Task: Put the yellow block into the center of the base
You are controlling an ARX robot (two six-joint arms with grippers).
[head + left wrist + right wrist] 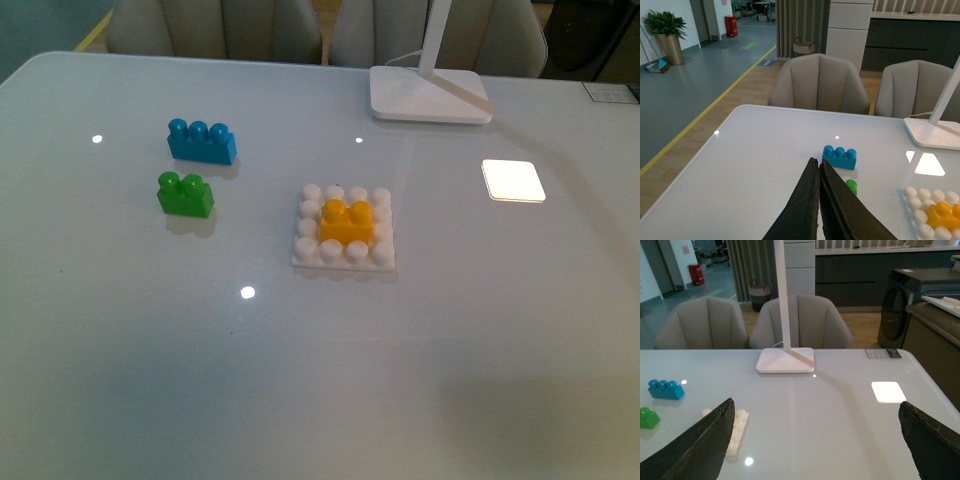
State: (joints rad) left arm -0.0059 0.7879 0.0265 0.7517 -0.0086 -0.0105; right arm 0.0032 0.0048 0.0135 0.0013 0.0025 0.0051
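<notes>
This looks like a big office or showroom with a small kitchen corner. A smooth white table (300, 380) has soft grey chairs (819, 82) pushed up to it and a white desk lamp (785, 359) on top. Behind the chairs, a long grey floor with a yellow line (715, 102) runs past a potted plant (665, 35) and a red bin (730, 26). Dark cabinets (860, 285) stand along the back wall, and a dark washing machine (897, 305) stands near them.

Blue brick (202, 142), green brick (185, 194) (just beside), white lamp foot (430, 107)
</notes>
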